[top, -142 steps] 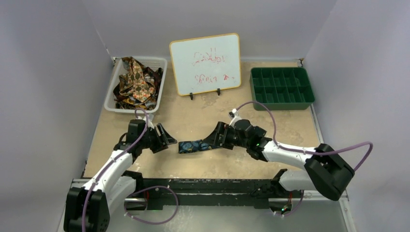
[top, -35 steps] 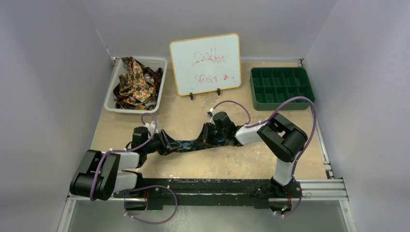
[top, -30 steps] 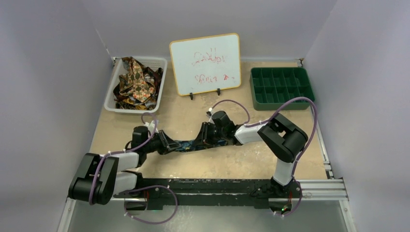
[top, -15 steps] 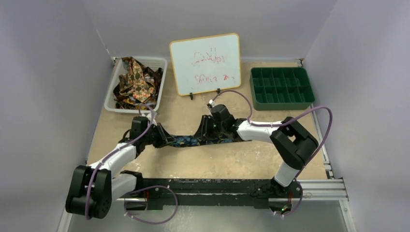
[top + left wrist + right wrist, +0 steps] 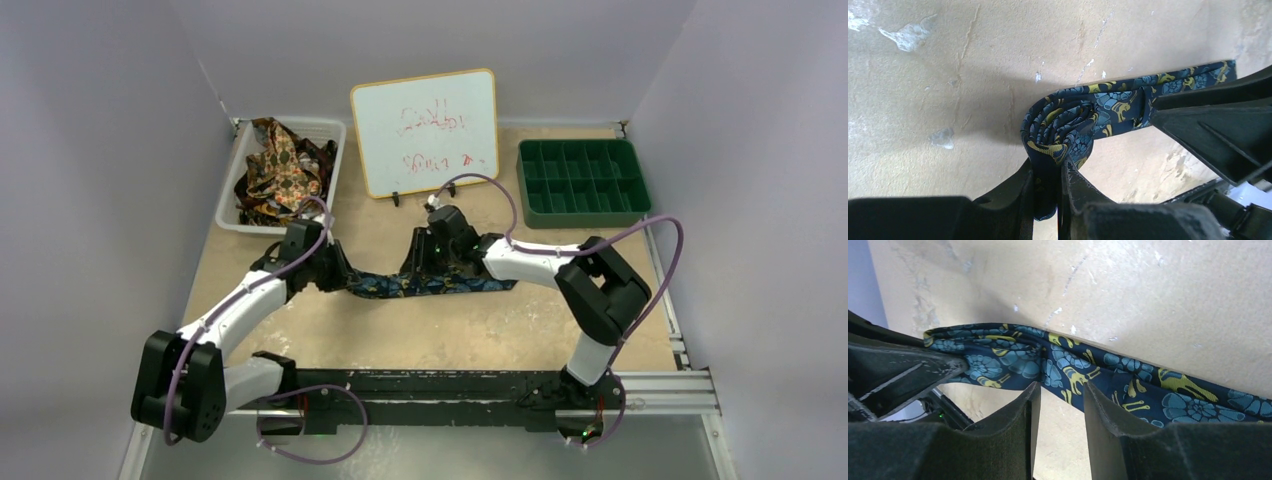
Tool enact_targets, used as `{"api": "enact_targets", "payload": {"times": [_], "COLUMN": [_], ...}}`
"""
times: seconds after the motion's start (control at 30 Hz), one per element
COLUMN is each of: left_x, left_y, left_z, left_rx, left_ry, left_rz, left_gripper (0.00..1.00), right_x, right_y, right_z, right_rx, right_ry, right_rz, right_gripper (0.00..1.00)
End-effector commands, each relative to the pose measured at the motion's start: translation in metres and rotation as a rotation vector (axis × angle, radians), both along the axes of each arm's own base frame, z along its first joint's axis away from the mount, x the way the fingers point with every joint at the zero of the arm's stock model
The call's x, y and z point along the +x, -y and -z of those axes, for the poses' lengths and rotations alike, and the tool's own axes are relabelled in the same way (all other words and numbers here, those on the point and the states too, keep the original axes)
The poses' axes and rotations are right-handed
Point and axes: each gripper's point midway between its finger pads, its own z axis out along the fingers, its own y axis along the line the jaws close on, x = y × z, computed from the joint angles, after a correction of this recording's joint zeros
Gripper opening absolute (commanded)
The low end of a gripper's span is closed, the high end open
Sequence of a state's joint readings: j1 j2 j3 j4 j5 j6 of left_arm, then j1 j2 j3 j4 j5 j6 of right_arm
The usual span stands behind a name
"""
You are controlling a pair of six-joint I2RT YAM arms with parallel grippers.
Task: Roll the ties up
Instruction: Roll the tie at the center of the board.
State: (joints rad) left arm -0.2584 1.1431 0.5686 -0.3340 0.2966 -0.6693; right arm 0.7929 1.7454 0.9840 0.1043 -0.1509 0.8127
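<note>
Early in the job, by the look of it. Finds a single one out on the table [image 5: 430, 340]: the navy tie [image 5: 430, 284], stretched left to right across the middle between the two arms. Shows a small coil [image 5: 1060, 127] at its left end, only a few turns, with most of the length to the right lying flat and unrolled. Leaves the other ties [image 5: 280, 170] heaped in the white basket [image 5: 232, 205] at the far left, none of them rolled. Shows nothing rolled in the green tray [image 5: 585, 215] at the far right, as far as can be made out. Grips the navy tie with the left pincer [image 5: 1048, 172], clamped tight on a strip of fabric that runs from the coil toward the near side. Sets the right pincer [image 5: 1058, 390] over the flat stretch just right of the coil, parted with a clear gap and the cloth running across beyond the tips; holds nothing there. Cannot tell whether those tips press on the cloth or hover just above it.
</note>
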Motion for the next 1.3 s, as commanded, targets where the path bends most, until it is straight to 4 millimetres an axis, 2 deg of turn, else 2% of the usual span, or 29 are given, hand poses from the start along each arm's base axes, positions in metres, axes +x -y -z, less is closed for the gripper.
{"api": "enact_targets", "payload": {"times": [0.0, 0.1, 0.37, 0.67, 0.93, 1.03, 1.27], "left_x": [0.01, 0.011, 0.012, 0.012, 0.016, 0.014, 0.018], "left_y": [-0.008, -0.006, -0.008, -0.011, -0.013, -0.013, -0.019], "left_z": [-0.01, -0.013, -0.021, -0.026, -0.031, -0.031, -0.04], "left_rx": [0.131, 0.162, 0.203, 0.268, 0.347, 0.425, 0.579], "left_ry": [0.022, 0.016, 0.027, 0.034, 0.057, 0.055, 0.082], "left_rz": [-0.005, 0.012, 0.006, 0.01, 0.016, 0.021, -0.006], "left_gripper": [0.0, 0.0, 0.0, 0.0, 0.0, 0.0, 0.0], "right_x": [0.002, -0.002, -0.018, -0.015, -0.014, -0.013, -0.002], "right_y": [-0.022, -0.033, -0.063, -0.072, -0.081, -0.075, -0.042], "right_z": [-0.02, -0.017, -0.018, 0.009, 0.014, 0.013, 0.003], "right_rx": [0.079, 0.117, 0.207, 0.18, 0.19, 0.15, 0.068], "right_ry": [0.027, -0.002, -0.049, -0.107, -0.125, -0.123, -0.062], "right_rz": [-0.064, -0.083, -0.162, -0.158, -0.188, -0.166, -0.033], "right_gripper": [0.39, 0.34, 0.29, 0.22, 0.18, 0.17, 0.21]}}
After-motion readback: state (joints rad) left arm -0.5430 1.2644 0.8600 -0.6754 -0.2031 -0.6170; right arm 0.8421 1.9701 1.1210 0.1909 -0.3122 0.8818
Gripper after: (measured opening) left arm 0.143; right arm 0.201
